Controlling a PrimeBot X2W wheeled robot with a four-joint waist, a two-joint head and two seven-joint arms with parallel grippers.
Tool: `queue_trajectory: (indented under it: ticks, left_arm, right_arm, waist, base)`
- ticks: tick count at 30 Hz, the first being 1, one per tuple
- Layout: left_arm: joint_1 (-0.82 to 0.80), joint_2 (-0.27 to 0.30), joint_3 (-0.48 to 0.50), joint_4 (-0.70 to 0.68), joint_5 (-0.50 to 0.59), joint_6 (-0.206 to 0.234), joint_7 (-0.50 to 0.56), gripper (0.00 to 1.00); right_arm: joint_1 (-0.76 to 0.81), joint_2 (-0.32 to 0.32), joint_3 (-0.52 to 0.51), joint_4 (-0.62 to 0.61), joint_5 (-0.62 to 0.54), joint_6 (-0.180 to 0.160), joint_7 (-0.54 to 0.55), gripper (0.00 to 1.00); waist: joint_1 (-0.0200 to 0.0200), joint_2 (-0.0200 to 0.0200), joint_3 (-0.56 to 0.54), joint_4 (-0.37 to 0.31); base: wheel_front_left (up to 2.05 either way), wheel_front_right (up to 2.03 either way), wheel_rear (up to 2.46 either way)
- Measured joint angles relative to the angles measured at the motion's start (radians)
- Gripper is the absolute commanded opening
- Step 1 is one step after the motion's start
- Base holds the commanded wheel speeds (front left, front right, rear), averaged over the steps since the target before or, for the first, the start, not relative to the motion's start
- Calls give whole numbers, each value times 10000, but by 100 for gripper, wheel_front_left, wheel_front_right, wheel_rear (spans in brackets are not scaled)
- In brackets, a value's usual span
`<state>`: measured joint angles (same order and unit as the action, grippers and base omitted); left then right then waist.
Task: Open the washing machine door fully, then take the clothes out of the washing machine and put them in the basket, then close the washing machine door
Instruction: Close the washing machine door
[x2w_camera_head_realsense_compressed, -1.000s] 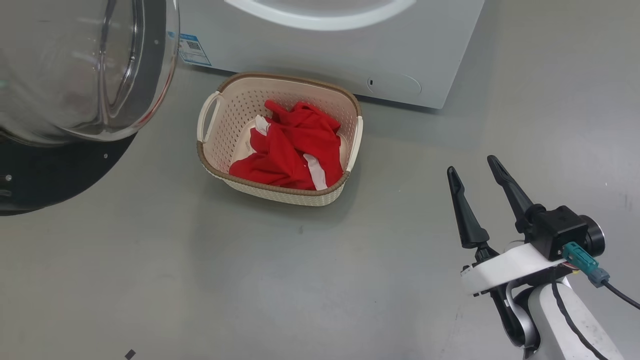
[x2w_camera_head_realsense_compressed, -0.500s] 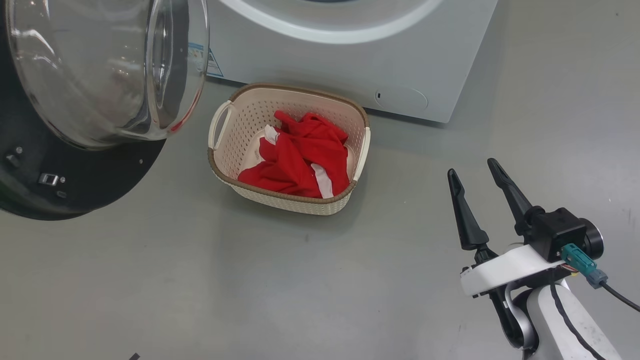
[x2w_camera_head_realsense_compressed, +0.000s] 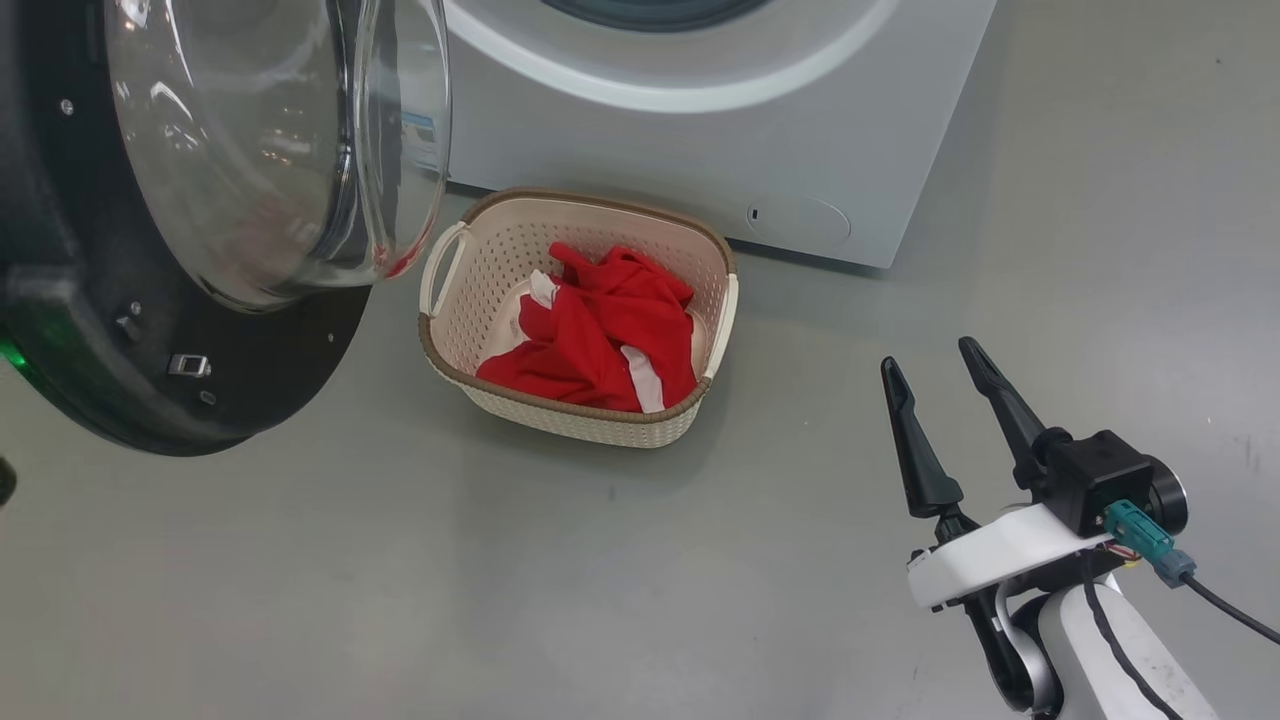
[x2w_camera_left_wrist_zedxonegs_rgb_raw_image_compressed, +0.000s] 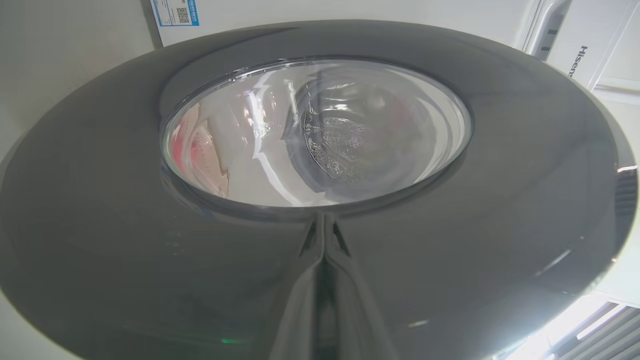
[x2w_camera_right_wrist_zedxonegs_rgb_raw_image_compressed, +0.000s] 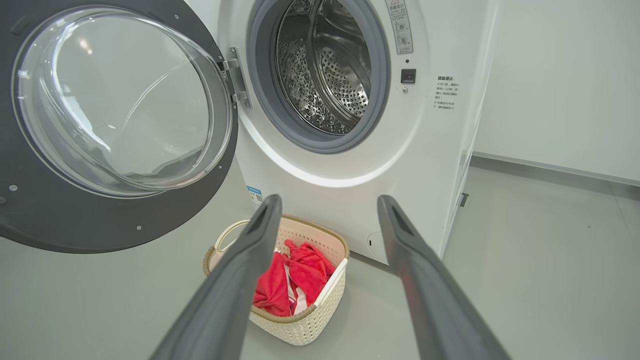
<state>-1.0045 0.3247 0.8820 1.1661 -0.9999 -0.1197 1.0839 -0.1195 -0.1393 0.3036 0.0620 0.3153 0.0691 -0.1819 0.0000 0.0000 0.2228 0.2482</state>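
The washing machine door (x2w_camera_head_realsense_compressed: 200, 390) stands open at the left, its glass bowl (x2w_camera_head_realsense_compressed: 270, 150) bulging toward the basket. My left gripper (x2w_camera_left_wrist_zedxonegs_rgb_raw_image_compressed: 322, 220) is shut, its tips against the door's glossy black outer face (x2w_camera_left_wrist_zedxonegs_rgb_raw_image_compressed: 100, 225). The white washing machine (x2w_camera_head_realsense_compressed: 700, 150) shows its steel drum (x2w_camera_right_wrist_zedxonegs_rgb_raw_image_compressed: 325, 65) with no fabric in sight. The red clothes (x2w_camera_head_realsense_compressed: 600, 330) lie crumpled in the cream basket (x2w_camera_head_realsense_compressed: 580, 412) on the floor before the machine. My right gripper (x2w_camera_head_realsense_compressed: 925, 352) hangs open and holds nothing, to the right of the basket and apart from it.
Grey floor (x2w_camera_head_realsense_compressed: 500, 580) spreads in front of the basket and to the right of the machine. A white wall (x2w_camera_right_wrist_zedxonegs_rgb_raw_image_compressed: 560, 75) stands beyond the machine's right side. The door's lower rim (x2w_camera_right_wrist_zedxonegs_rgb_raw_image_compressed: 75, 225) overhangs the floor left of the basket (x2w_camera_right_wrist_zedxonegs_rgb_raw_image_compressed: 300, 325).
The head camera has shifted, bringing more of the door and machine into view. The door's glass edge now is close beside the basket's left handle. The right gripper sits at about the same height, still open.
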Motion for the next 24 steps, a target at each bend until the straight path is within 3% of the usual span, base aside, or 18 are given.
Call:
queue_trajectory:
  ticks: [17,24]
  left_arm:
    - [500,-1666,-694,-1651,-309,-12,888,0]
    - [1009,-1904,-1227,-3047,-295,-12,865,0]
  right_arm:
    - [98,86,69,94,29,0,-100,100]
    - [149,113,69,96,88,0,-188,100]
  waist:
    - [0,0,-250,-165]
    - [0,0,-328,-206]
  base:
    - [0,0,0]
    - [0,0,0]
